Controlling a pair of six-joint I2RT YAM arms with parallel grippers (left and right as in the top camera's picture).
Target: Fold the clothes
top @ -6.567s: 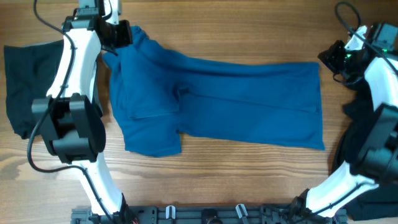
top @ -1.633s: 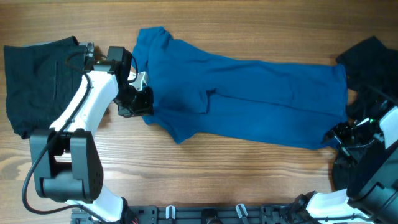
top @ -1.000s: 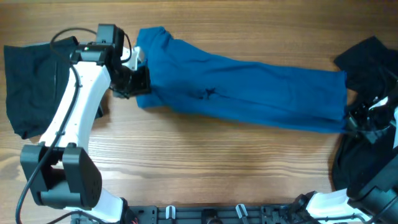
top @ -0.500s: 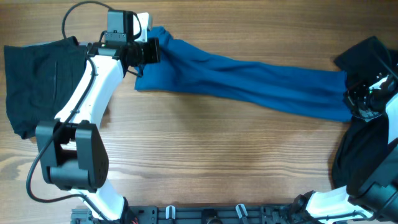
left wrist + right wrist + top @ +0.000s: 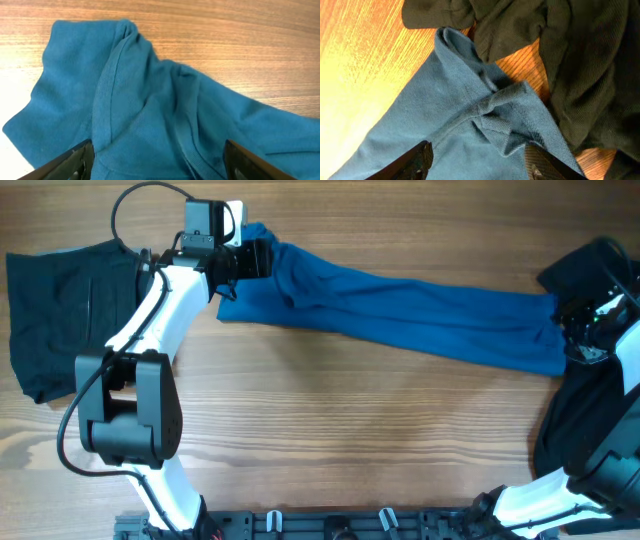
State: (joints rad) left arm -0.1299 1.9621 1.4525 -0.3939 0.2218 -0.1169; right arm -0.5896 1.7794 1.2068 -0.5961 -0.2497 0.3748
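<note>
The blue shirt (image 5: pixel 400 320) lies folded into a long narrow band across the table, running from upper left down to the right. My left gripper (image 5: pixel 262 258) hovers over its bunched left end (image 5: pixel 150 100). The left fingers (image 5: pixel 75 161) stand wide apart with loose fabric beneath, so it is open. My right gripper (image 5: pixel 573 338) is over the shirt's crumpled right end (image 5: pixel 485 115). Its fingers (image 5: pixel 415 160) are also spread, and it is open too. One black garment (image 5: pixel 60 310) lies flat at the far left. Another black garment (image 5: pixel 580 75) touches the shirt's right end.
The black cloth (image 5: pixel 590 265) at the right edge continues down under my right arm (image 5: pixel 600 430). Bare wooden tabletop (image 5: pixel 350 440) fills the front half. A rail with clips (image 5: pixel 330 525) runs along the near edge.
Both grippers went from shut to open and let go of the shirt's ends. The left gripper shifted slightly right, and the shirt's left end has slumped onto the table.
</note>
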